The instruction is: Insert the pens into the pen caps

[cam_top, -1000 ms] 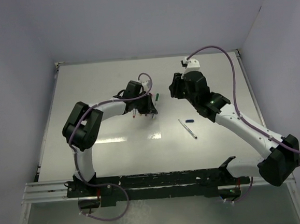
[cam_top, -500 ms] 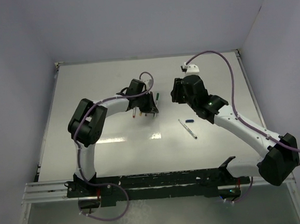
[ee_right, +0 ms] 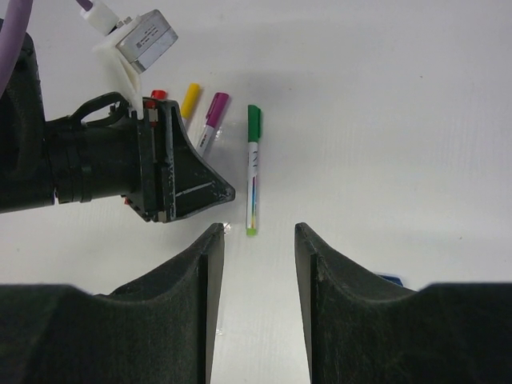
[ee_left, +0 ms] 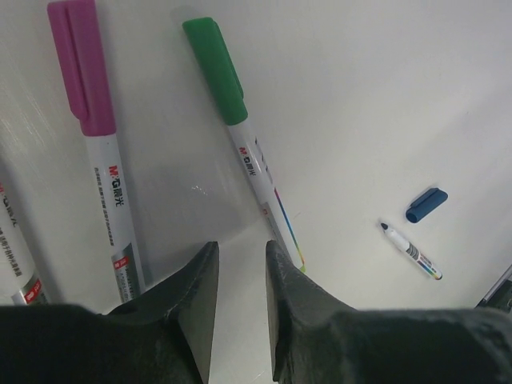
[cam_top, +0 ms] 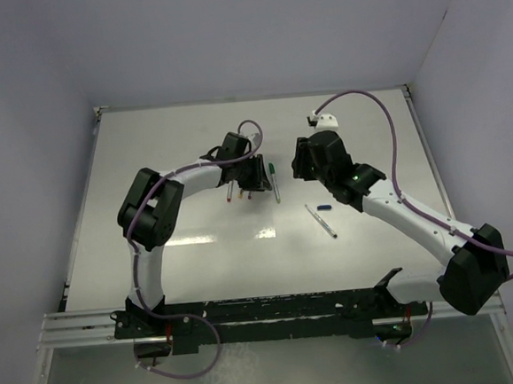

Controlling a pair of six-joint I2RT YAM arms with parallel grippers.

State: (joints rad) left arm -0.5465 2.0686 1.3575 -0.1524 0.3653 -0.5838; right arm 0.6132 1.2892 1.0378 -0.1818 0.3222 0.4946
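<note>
A green-capped pen (cam_top: 274, 182) lies on the table between my two grippers; it also shows in the left wrist view (ee_left: 240, 136) and the right wrist view (ee_right: 253, 168). A purple-capped pen (ee_left: 96, 120) lies beside it, with yellow (ee_right: 190, 100) and red (ee_right: 158, 94) caps further left. An uncapped pen (cam_top: 322, 221) and a dark blue cap (cam_top: 323, 208) lie apart to the right, both seen in the left wrist view: the pen (ee_left: 410, 250), the cap (ee_left: 426, 205). My left gripper (cam_top: 256, 190) is open and empty just left of the green pen. My right gripper (cam_top: 299, 169) is open and empty above the table.
The capped pens lie in a row under my left gripper (ee_right: 160, 172). White walls stand behind and beside the table (cam_top: 173, 145). The arms' base rail (cam_top: 248, 313) runs along the near edge.
The green-capped pen now lies in full view on the table; before, only its green cap showed. My right gripper has come down a little.
</note>
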